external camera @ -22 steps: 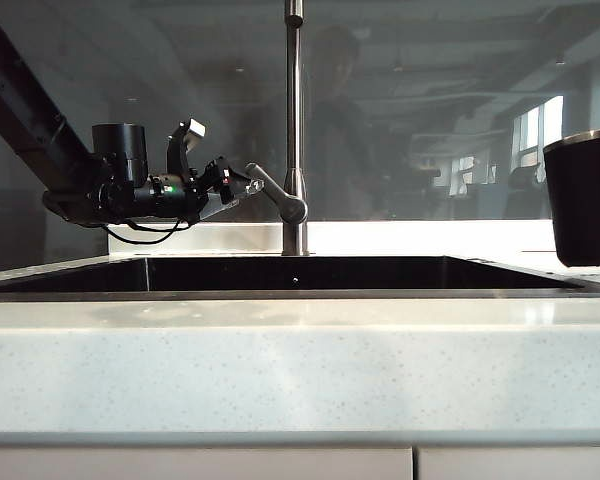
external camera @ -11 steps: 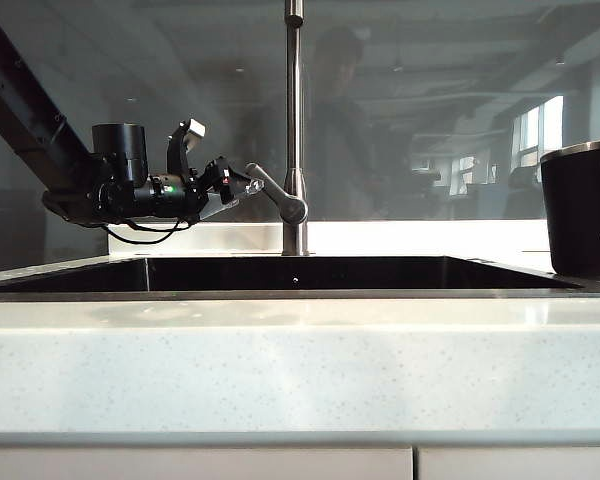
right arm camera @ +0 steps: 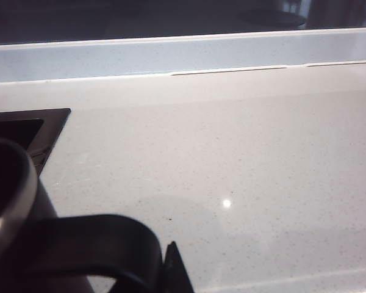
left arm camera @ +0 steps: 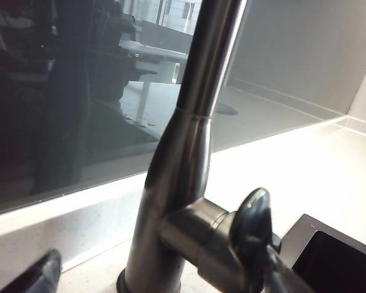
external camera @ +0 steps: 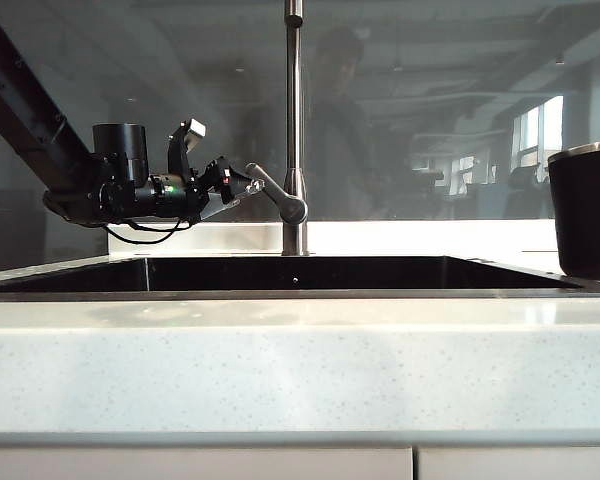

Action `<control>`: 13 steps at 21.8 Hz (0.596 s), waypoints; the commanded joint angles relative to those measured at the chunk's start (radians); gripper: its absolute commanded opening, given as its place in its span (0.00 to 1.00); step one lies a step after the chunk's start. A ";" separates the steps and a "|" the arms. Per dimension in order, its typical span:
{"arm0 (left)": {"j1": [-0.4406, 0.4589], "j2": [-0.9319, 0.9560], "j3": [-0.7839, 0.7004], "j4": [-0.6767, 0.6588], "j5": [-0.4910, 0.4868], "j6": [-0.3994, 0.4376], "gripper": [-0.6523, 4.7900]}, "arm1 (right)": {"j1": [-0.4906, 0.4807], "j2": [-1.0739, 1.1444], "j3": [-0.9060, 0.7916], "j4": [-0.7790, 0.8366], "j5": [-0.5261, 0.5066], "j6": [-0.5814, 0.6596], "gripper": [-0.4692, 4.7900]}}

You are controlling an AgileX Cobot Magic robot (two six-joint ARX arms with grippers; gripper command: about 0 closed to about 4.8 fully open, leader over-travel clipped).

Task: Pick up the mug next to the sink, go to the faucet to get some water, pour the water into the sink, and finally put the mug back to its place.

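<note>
White countertop (right arm camera: 244, 159): upright mug (external camera: 586, 210) in narrow right jaws; wide left jaws at faucet (external camera: 294, 120).

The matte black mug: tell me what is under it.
Under the matte black steel-rimmed mug lies white speckled stone countertop, right of the dark sink. Contact is hidden; the right gripper stays shut on its handle.

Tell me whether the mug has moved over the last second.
Yes. Against the sink rim, the mug has come down: its base, earlier clear above the rim's level, now sits about level with it, near the exterior view's right edge.
</note>
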 commanded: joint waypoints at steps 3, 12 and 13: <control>0.002 -0.005 0.003 0.003 0.002 -0.002 0.89 | 0.002 -0.002 0.003 0.008 -0.008 -0.006 0.09; 0.002 -0.005 0.003 0.003 0.002 -0.002 0.89 | 0.001 -0.002 0.003 0.001 -0.030 -0.006 0.09; 0.002 -0.005 0.003 0.003 0.001 -0.003 0.89 | 0.002 -0.002 0.003 0.001 -0.031 -0.006 0.09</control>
